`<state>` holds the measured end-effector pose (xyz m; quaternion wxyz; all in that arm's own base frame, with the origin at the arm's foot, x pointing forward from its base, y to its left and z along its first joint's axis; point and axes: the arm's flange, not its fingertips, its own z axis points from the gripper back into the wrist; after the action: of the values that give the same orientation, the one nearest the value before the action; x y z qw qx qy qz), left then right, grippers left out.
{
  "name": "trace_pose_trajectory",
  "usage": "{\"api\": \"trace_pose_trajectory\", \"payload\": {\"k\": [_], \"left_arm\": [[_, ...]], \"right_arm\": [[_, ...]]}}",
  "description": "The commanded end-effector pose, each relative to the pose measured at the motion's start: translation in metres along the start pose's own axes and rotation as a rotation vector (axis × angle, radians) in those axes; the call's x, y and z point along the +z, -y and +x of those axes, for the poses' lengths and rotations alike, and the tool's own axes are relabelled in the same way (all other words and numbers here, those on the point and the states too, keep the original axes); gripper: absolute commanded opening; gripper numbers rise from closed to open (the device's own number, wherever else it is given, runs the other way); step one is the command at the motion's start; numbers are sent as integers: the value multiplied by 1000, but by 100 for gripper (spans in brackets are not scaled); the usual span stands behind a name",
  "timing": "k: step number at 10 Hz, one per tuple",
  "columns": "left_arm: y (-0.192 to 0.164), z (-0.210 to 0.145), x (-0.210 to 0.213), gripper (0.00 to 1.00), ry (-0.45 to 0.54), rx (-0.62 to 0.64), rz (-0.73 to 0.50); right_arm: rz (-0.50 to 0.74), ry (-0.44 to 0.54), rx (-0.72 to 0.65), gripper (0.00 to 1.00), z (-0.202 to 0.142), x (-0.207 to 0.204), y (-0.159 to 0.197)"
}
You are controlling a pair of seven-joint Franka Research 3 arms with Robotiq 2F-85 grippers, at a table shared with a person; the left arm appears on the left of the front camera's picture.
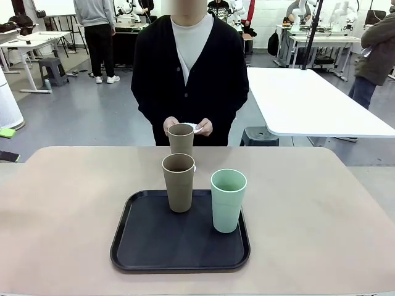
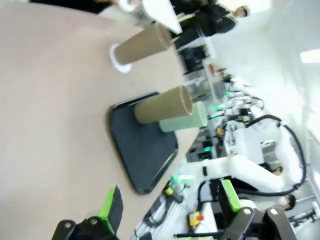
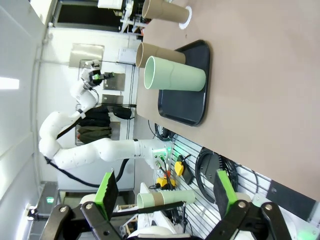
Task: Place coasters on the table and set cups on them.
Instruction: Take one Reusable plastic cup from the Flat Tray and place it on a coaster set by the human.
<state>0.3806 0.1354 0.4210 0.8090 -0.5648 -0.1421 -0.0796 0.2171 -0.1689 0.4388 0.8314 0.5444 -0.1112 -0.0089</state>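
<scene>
Three tall, tapered, handleless cups stand on a beige tabletop (image 1: 68, 203). The far tan cup (image 1: 181, 139) is upright near the tabletop's far edge, on a white lacy paper coaster (image 2: 121, 65) whose rim shows around its base in the left wrist view. The near tan cup (image 1: 178, 183) and the mint cup (image 1: 228, 201) stand upright on a black tray (image 1: 142, 250), side by side with a gap between them.

A person stands at the far side. The person's hands (image 1: 203, 128) hold something thin and white at waist height (probably spare coasters, though too small to be sure).

The left pincer (image 2: 170, 205) is released, green pads wide apart with nothing between them. The right pincer (image 3: 166, 192) is the same. Both are well apart from the cups.

The cups look empty, light and stiff, and their matte walls should give the pads good friction. They widen toward the rim, so a hold across the middle of the wall seems safest. Being tall, they would tip easily if knocked near the top. The paper coasters look flimsy and lie flat, so they are best taken by an edge.
</scene>
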Motion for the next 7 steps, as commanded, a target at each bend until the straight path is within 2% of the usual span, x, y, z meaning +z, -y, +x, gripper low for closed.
{"api": "trace_pose_trajectory", "payload": {"k": [1, 3, 5, 6, 7], "left_arm": [[-12, -7, 7, 100, 31, -52, -134], [-13, -20, 27, 100, 64, -50, -134], [6, -15, 12, 100, 51, -58, -87], [-15, -21, 23, 100, 65, -34, -128], [-15, -21, 23, 100, 65, -34, -128]], "right_arm": [[24, 11, 19, 100, 2, 0, -1], [24, 11, 19, 100, 2, 0, -1], [24, 11, 19, 100, 2, 0, -1], [24, 11, 19, 100, 2, 0, -1], [24, 11, 19, 100, 2, 0, -1]]}}
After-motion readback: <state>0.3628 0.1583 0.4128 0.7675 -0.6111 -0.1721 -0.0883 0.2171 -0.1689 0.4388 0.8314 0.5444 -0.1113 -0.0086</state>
